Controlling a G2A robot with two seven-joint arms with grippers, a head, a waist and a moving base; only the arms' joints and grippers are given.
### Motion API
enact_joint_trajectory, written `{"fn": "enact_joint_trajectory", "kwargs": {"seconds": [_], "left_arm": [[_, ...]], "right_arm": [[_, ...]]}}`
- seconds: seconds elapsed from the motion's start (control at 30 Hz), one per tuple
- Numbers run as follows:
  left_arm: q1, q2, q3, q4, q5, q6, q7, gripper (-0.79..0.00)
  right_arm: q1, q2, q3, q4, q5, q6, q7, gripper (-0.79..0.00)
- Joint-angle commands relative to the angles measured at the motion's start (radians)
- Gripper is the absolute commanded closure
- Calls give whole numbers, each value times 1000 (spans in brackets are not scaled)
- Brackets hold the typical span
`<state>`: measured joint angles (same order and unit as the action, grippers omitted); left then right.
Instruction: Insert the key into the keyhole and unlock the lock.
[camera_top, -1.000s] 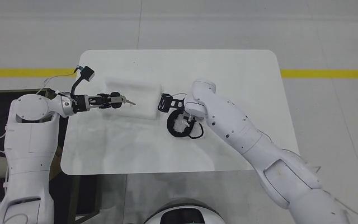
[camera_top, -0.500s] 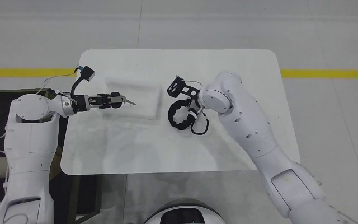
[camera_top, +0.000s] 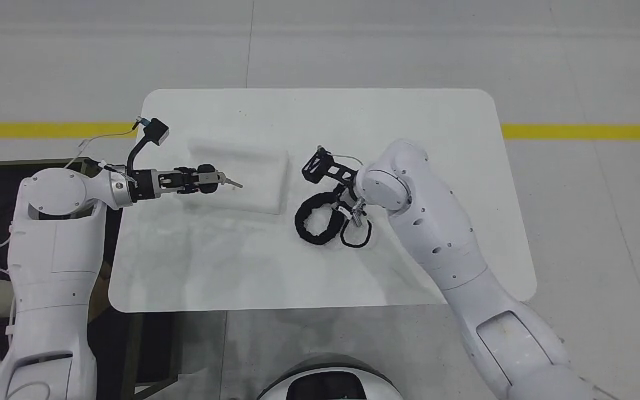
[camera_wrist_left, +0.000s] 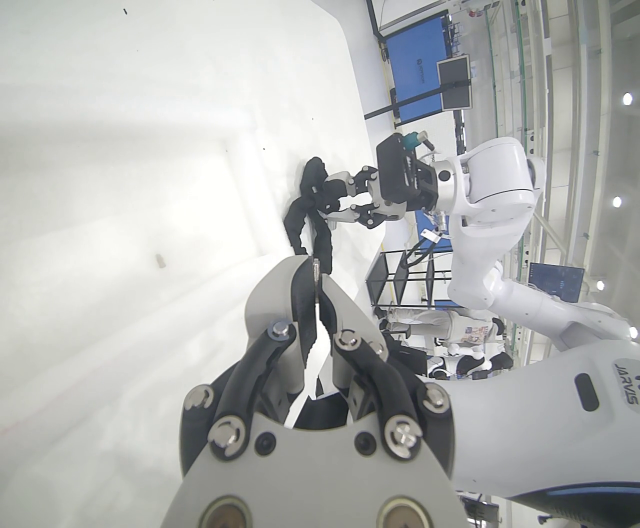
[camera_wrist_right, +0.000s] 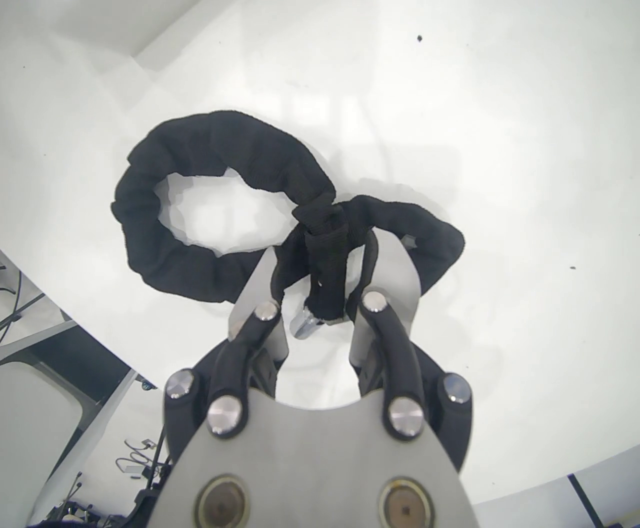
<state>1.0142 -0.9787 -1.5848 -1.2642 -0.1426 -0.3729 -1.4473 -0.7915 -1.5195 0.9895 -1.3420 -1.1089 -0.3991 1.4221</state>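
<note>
**Left arm holding the key, right arm over the lock on a white counter**

Seen from above, a white counter (camera_top: 420, 130) is carrying a low white pad (camera_top: 250, 165) toward its far left part. The left gripper (camera_top: 212, 179) is hovering over the pad's left portion. Its fingers (camera_wrist_left: 300, 285) are pinching narrowly on a small metal key (camera_top: 232, 183), whose tip is pointing across the pad toward the lock. In the left wrist view the key (camera_wrist_left: 316, 270) is showing as a thin sliver between the two dark pads.

The lock (camera_top: 318, 215), a chain in a black fabric sleeve, is lying looped on the counter just beside the pad's right edge, well apart from the key. The right gripper (camera_top: 343, 207) is sitting directly over it. In the right wrist view, the right gripper (camera_wrist_right: 322, 260) is opening its fingers (camera_wrist_right: 372, 260) around a short sleeved section of the lock (camera_wrist_right: 225, 165). A bright metal end (camera_wrist_right: 302, 322) is poking out between them.
</note>
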Motion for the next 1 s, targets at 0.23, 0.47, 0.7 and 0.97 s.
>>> {"fn": "enact_joint_trajectory", "kwargs": {"seconds": [0.23, 0.47, 0.7, 0.97], "left_arm": [[0, 0, 0, 0, 0, 0, 0, 0], [0, 0, 0, 0, 0, 0, 0, 0], [0, 0, 0, 0, 0, 0, 0, 0], [0, 0, 0, 0, 0, 0, 0, 0]], "right_arm": [[18, 1, -30, 44, -22, 13, 12, -280], [51, -9, -43, 98, -33, 31, 30, -12], [70, -12, -23, 117, 53, 59, 58, 0], [-28, 29, 205, -101, 244, 118, 114, 0]]}}
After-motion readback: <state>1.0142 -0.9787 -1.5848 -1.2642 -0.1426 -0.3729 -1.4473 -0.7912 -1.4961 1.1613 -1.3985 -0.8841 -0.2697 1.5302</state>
